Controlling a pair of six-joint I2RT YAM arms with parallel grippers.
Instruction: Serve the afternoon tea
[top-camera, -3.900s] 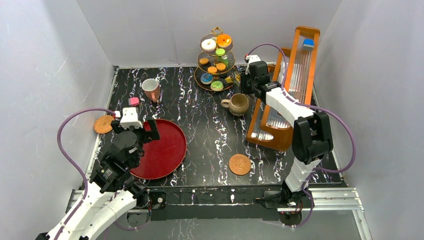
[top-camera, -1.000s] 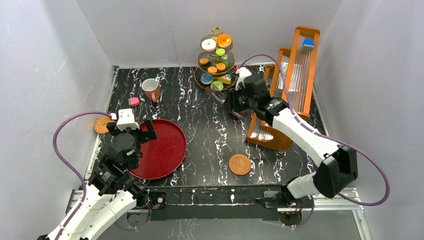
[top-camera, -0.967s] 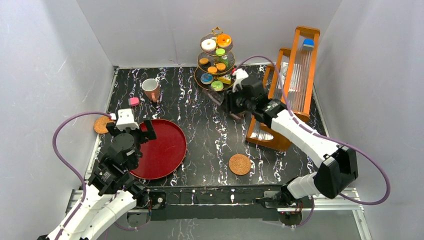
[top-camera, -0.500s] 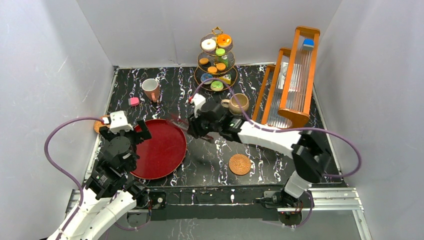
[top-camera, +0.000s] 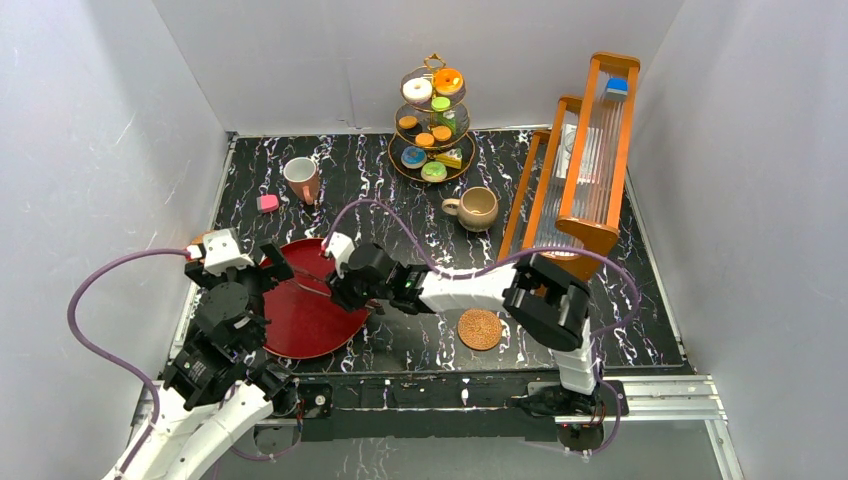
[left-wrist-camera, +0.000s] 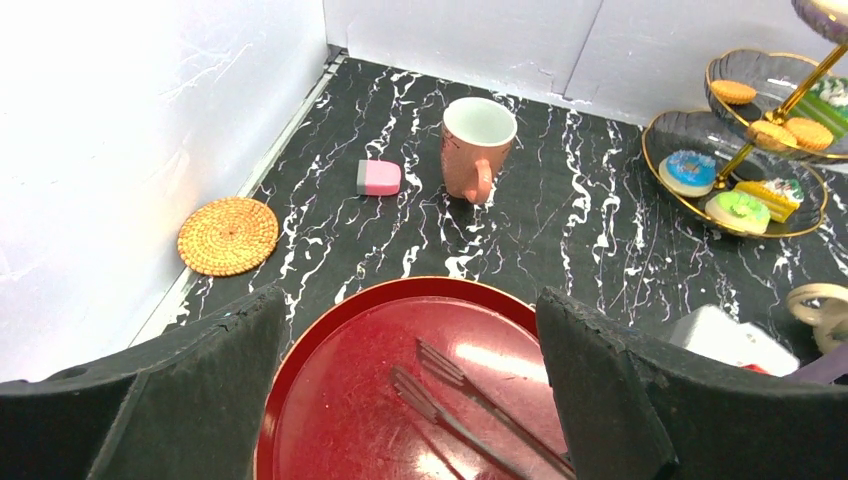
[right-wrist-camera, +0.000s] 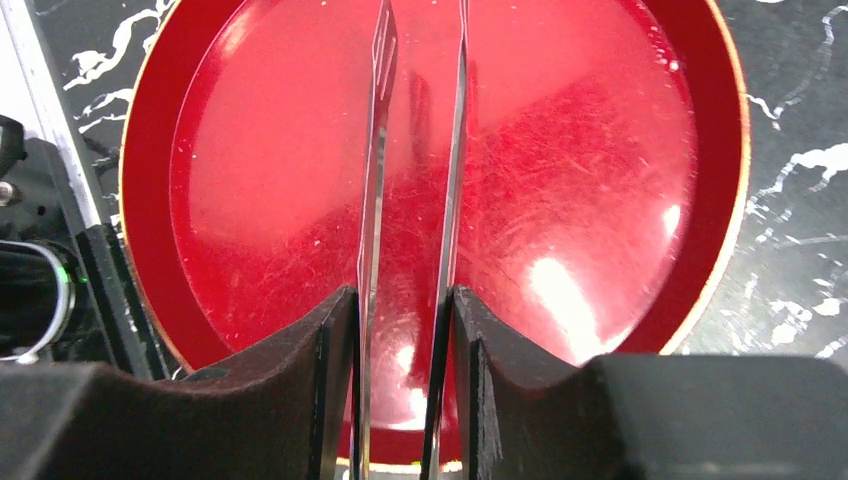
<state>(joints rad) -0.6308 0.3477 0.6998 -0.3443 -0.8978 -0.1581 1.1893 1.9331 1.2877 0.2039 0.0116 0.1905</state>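
The gold three-tier stand (top-camera: 433, 110) holds several toy pastries at the back. A mug, pink outside and white inside (top-camera: 300, 178) (left-wrist-camera: 477, 150), stands back left, with a pink eraser (top-camera: 267, 203) (left-wrist-camera: 378, 177) beside it. The beige mug (top-camera: 478, 207) sits right of centre. One woven coaster (top-camera: 479, 328) lies near the front, another (left-wrist-camera: 228, 235) by the left wall. My right gripper (top-camera: 340, 290) (right-wrist-camera: 403, 300) holds the black tongs (right-wrist-camera: 378, 150) (left-wrist-camera: 470, 400), whose tips hang over the red tray (top-camera: 320, 325). My left gripper (top-camera: 240, 272) (left-wrist-camera: 410, 300) stands open and empty at the tray's left.
A tall wooden rack (top-camera: 580, 150) with clear panels fills the right side. White walls close in the left, back and right. The right arm stretches across the front middle of the table. The red tray's rim (left-wrist-camera: 400, 290) (right-wrist-camera: 725, 130) holds nothing but the tong tips.
My right arm has swung from beside the stand to the near left, carrying the tongs over the red tray. The left gripper has drawn back slightly to the left.
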